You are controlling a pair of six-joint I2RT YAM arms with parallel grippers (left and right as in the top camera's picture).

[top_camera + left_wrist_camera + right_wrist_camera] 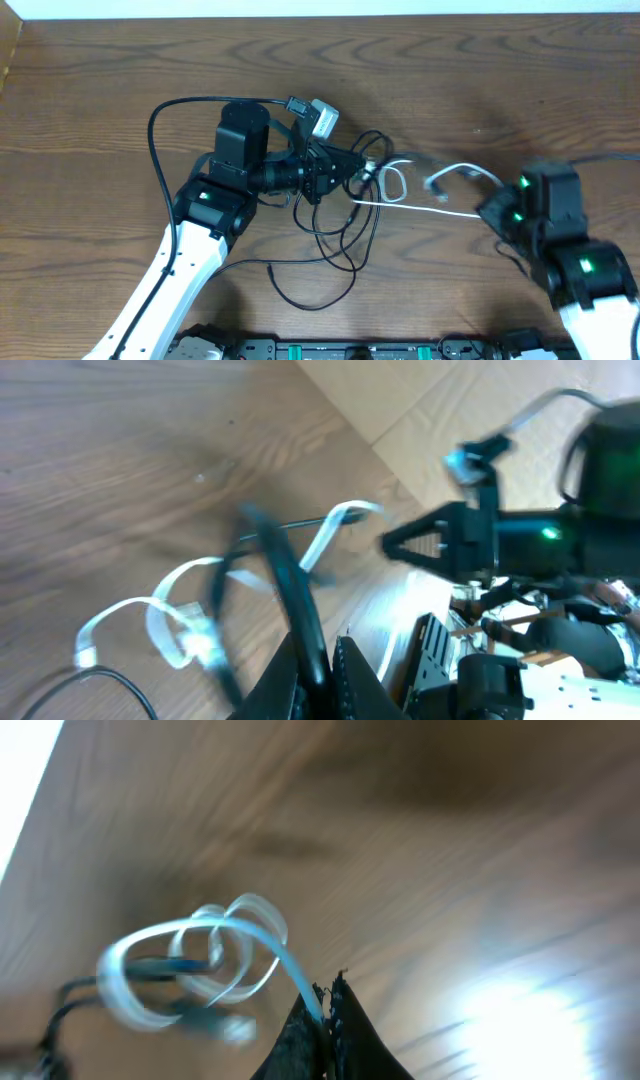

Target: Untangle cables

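Thin black cables (335, 235) and a white cable (398, 184) are tangled at the table's middle. My left gripper (347, 172) is shut on a black cable (290, 575), which runs up out of its jaws (325, 665). The white cable (165, 615) loops in the air beyond it. My right gripper (490, 207) is shut on the white cable (290, 970) at its jaws (326, 1005) and holds it off the table. The white cable's loops (205, 960) hang blurred to the left, crossing a dark cable.
Wooden table (480, 80). A loose black cable end (272, 268) lies near the front edge. The left arm's thick black cable (160, 120) arcs at the left. The right arm (500, 535) shows in the left wrist view. Black gear (330, 350) lines the front edge.
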